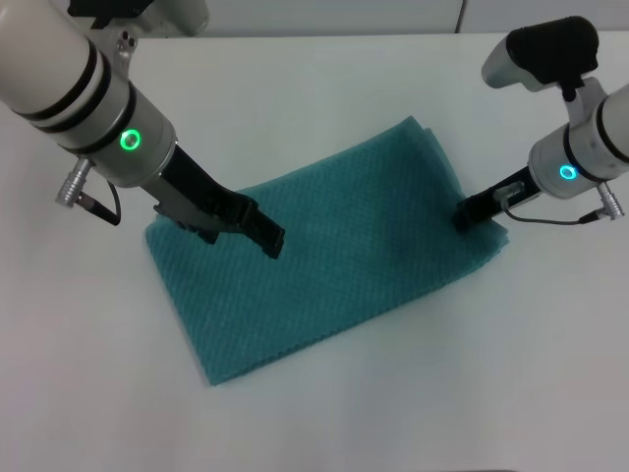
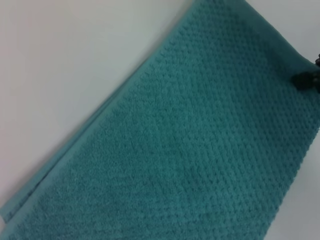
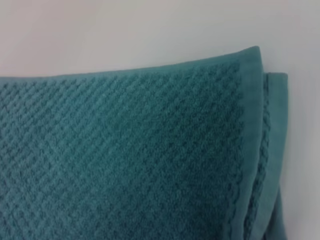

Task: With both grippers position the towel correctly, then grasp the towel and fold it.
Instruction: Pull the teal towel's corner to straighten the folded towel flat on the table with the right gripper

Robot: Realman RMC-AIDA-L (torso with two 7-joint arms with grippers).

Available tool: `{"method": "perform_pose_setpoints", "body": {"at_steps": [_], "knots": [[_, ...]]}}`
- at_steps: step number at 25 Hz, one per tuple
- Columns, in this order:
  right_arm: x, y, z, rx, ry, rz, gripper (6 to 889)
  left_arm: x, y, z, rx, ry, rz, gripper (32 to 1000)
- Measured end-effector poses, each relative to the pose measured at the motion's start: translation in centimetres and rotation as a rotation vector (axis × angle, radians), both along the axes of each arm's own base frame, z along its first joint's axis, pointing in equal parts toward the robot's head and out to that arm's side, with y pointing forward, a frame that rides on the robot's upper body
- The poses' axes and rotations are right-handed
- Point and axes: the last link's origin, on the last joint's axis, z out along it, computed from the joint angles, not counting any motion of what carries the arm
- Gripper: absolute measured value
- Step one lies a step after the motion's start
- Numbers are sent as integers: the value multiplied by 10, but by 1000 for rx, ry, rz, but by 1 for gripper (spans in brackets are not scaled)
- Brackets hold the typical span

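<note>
Where towel point(image 1: 334, 265) lies: plain white table point(image 1: 324, 88).

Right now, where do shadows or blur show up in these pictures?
Head view: soft dark shadows under the left gripper and right gripper on the towel. Left wrist view: the weave is fairly crisp. Right wrist view: the towel's hem looks soft.

A plain white table point(image 1: 393, 413) fills the view, its far edge meeting a pale wall point(image 1: 295, 15).

Teal waffle-weave towel point(image 1: 344, 256), white table point(image 1: 324, 79), black tools
</note>
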Motion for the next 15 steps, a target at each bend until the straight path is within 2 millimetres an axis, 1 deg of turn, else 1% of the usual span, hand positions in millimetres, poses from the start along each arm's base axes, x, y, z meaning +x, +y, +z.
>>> {"method": "perform_pose_setpoints", "body": {"at_steps": [10, 15], "knots": [[-2, -5, 2, -42, 13, -11, 97, -2, -1, 0, 1, 1, 5, 884], [0, -10, 4, -58, 20, -24, 97, -2, -1, 1, 1, 1, 5, 883]]}}
